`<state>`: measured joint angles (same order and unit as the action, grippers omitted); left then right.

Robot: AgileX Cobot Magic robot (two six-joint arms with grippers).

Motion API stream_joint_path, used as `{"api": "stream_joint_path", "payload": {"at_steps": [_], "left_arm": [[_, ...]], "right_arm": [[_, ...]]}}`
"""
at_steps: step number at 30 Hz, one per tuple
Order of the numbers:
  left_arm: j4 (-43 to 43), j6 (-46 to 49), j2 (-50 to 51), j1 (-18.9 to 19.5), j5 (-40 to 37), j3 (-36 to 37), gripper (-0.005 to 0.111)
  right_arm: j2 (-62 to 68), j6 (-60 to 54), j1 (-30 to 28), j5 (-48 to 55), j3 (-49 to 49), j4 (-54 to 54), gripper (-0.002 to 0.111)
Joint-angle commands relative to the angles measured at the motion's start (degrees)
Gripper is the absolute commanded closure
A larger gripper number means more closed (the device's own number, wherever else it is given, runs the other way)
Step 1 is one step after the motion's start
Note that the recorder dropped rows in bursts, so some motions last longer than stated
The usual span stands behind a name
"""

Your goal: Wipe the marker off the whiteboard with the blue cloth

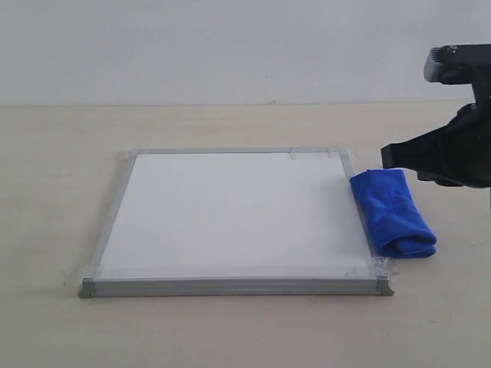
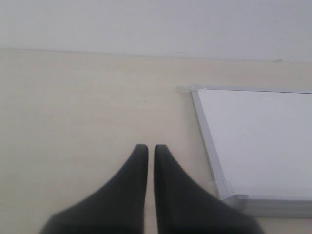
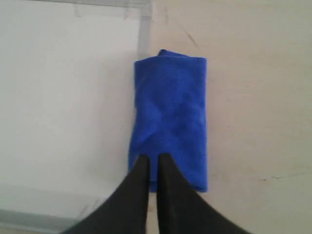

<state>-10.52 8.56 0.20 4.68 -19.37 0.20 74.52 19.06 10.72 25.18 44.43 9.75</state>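
At 3 o'clock of the whiteboard (image 1: 230,215): blue cloth (image 1: 393,211), plush, folded oblong, touching the frame.
Whiteboard: flat, glossy, rectangular, silver-edged.
Right gripper (image 3: 152,158): black tapered fingers pressed together, above the cloth.
Left gripper (image 2: 147,148): fingers pressed together, over bare table near a whiteboard corner.
Surface: pale matt table (image 1: 46,153); plain white wall (image 1: 192,46).

Bright, even, diffuse light in all 3 views; shadows faint. Whiteboard (image 3: 68,97) washes out beside the right gripper (image 3: 152,157). Both wrist views soft; its fingers (image 3: 134,200) blur at edges.

A pale beige table (image 1: 230,330) meets a plain white wall (image 1: 192,46).
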Motion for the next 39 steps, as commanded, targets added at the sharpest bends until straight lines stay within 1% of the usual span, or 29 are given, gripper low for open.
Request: {"api": "stream_joint_path", "payload": {"at_steps": [1,5,9,17,29,34,39], "left_arm": [[-0.1,0.1,-0.2,-0.1,0.5,-0.2,0.102],[-0.1,0.1,-0.2,-0.1,0.5,-0.2,0.102],[-0.1,0.1,-0.2,-0.1,0.5,-0.2,0.102],[-0.1,0.1,-0.2,-0.1,0.5,-0.2,0.102],[-0.1,0.1,-0.2,-0.1,0.5,-0.2,0.102],[-0.1,0.1,-0.2,-0.1,0.5,-0.2,0.102],[-0.1,0.1,-0.2,-0.1,0.5,-0.2,0.102]], "right_arm": [[-10.5,-1.5,5.8,3.0,-1.8,-3.5,0.107],[-18.5,1.7,10.2,9.1,-1.8,-6.2,0.107],[-24.1,2.2,12.3,13.3,-1.8,-8.0,0.107],[-30.7,2.5,12.3,12.7,-1.8,-8.0,0.107],[-31.9,2.5,12.9,11.8,-2.7,-8.0,0.107],[-40.9,1.9,12.9,4.4,-10.9,-8.0,0.107],[-53.9,1.4,12.5,-9.5,-24.5,-7.7,0.107]]}}
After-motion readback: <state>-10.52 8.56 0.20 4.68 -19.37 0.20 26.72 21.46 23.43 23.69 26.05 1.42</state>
